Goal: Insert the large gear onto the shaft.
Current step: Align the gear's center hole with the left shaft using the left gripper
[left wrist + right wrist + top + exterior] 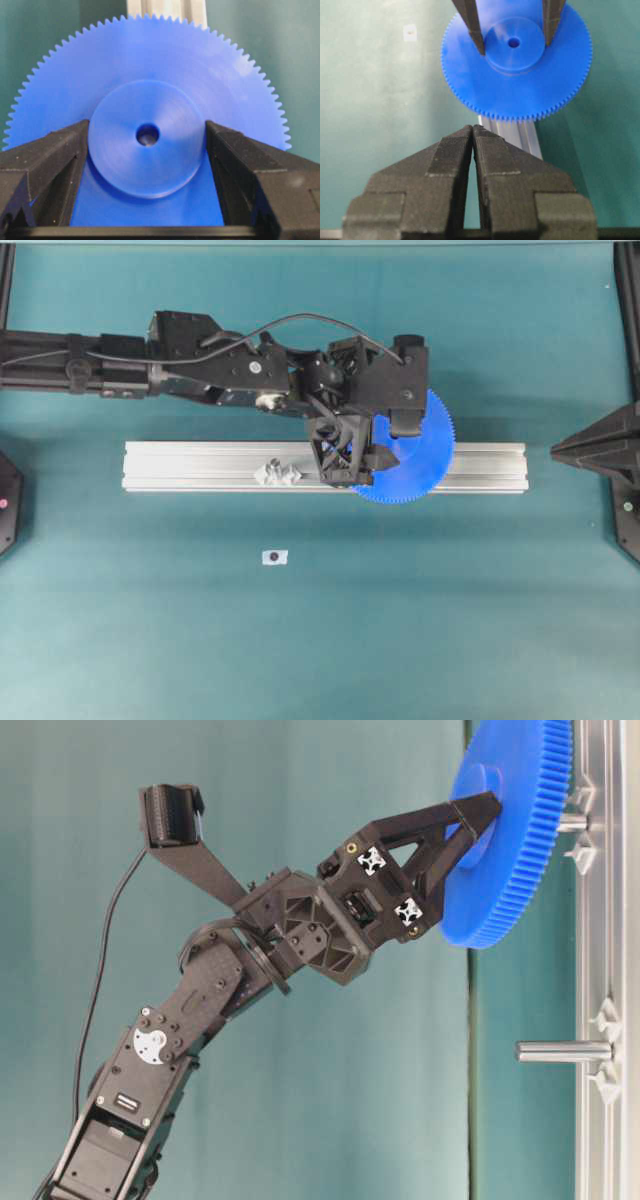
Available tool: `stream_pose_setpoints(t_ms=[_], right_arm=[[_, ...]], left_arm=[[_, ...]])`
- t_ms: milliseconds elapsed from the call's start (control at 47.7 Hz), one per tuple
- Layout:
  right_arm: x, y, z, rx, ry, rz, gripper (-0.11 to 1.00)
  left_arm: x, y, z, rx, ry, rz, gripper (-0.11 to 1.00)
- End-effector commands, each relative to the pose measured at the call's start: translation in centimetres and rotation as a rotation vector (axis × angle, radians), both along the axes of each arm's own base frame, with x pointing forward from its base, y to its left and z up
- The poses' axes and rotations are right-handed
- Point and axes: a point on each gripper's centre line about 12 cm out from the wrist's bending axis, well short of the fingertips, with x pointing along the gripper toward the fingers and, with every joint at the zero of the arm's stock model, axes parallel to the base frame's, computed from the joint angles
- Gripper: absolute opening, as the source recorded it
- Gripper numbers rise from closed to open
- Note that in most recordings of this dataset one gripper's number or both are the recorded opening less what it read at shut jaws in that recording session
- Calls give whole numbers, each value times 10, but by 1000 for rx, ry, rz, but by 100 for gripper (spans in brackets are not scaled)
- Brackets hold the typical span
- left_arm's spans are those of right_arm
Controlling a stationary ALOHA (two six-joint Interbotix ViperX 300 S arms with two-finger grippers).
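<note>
Teal tabletop (300,640) all round, with a silver rail (200,465) lying across the middle of the overhead view. Over the right part of that rail, the big blue gear (510,870), pinched at the sides of its raised hub by the left gripper (478,825) — fingers spread wide, one against each side of the hub, as seen from the left wrist.

At the upper right of the table-level view, a short length of grey pin (572,821) showing between the gear's back face and the rail, level with the hub. Probably the shaft, already partway into the centre hole; how deep cannot be told, as no tip shows through the hole. So the push ahead looks to run along the pin's long axis, straight toward the rail — gear face not square to it, but tilted.

Lower right in that view, a second pin (560,1051) standing bare, well apart from the gear.

Right gripper (472,132) pressed together, holding nothing, well back from the gear.
</note>
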Motion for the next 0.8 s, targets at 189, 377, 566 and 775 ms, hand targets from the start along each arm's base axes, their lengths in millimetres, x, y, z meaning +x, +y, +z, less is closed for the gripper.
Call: stream_pose_setpoints(t_ms=[189,377,566,775], right_arm=[[2,0,7,8,-21,-6,14],[2,0,8,8,-22,-6,14],[2,0,8,8,-22,-6,14],[2,0,8,8,-22,-6,14]], left_arm=[[-5,-20,-5,4,25,-43,81],[-9,-25,-8,0,37,-47,81],[-14,-23,-3,-2,54,-43,81],[-12,-23,-1,-2,55,-44,81]])
